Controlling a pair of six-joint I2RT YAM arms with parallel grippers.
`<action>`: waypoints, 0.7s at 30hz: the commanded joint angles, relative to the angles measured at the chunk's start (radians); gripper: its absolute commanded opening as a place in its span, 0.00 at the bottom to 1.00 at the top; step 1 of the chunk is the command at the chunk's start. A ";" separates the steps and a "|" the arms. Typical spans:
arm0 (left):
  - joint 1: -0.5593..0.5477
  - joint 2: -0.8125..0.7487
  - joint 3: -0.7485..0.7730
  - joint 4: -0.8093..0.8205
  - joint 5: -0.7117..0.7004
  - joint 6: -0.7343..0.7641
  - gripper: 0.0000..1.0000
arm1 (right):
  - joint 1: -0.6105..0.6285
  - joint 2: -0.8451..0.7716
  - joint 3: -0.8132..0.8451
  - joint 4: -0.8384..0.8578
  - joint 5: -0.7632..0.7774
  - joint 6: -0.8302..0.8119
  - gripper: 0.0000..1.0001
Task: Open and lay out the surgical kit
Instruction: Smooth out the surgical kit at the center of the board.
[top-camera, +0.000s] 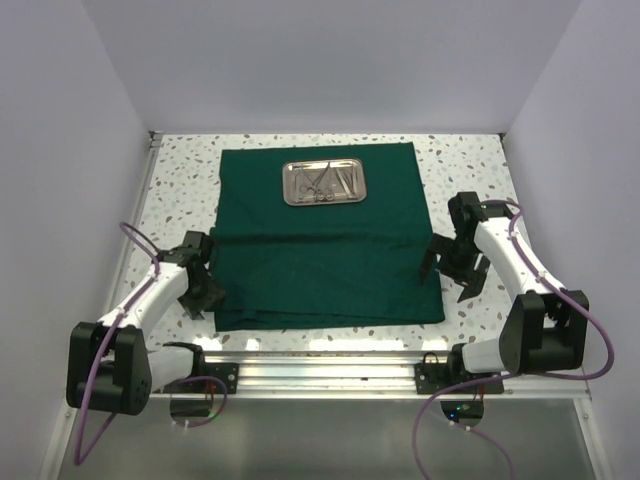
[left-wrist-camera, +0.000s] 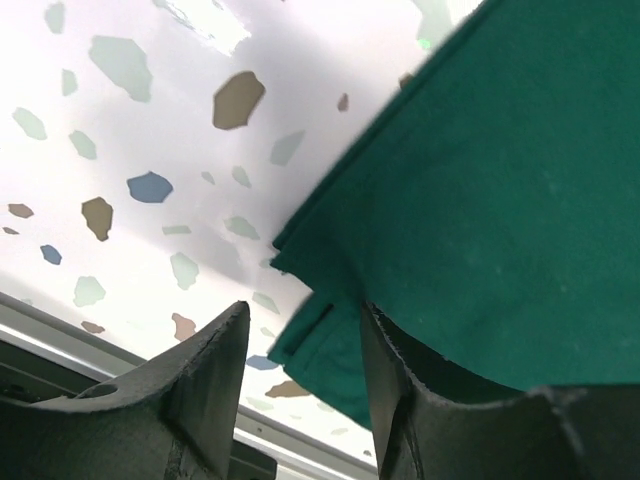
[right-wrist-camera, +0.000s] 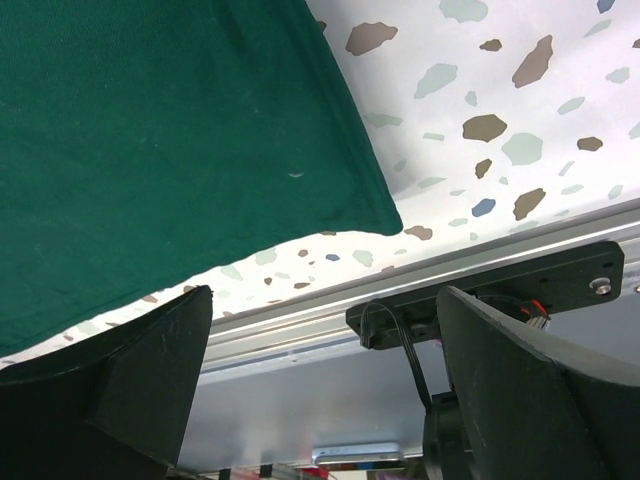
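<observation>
We see the dark green cloth wrap (top-camera: 325, 240) spread flat, the shiny rectangular steel tray (top-camera: 323, 183) on its far half, our left gripper (left-wrist-camera: 300, 385) and right gripper (right-wrist-camera: 320, 390) spread apart beside its near corners.

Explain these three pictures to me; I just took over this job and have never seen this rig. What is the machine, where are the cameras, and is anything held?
Two robot arms stand at the table's near edge. The overhead view shows a green cloth spread flat, with a steel tray of thin silver instruments on it. The other two pictures come from cameras on each wrist. The left gripper sits at the cloth's left edge, the right gripper beside its right edge. Both are open and hold nothing.
</observation>
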 joint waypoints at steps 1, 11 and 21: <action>-0.009 0.014 0.035 0.046 -0.076 -0.067 0.52 | 0.000 -0.015 0.013 0.002 -0.035 -0.022 0.98; -0.009 0.048 0.013 0.083 -0.137 -0.139 0.38 | 0.000 0.018 0.016 0.018 -0.055 -0.033 0.98; -0.020 0.141 -0.002 0.126 -0.100 -0.136 0.56 | 0.000 0.038 0.016 0.026 -0.059 -0.042 0.98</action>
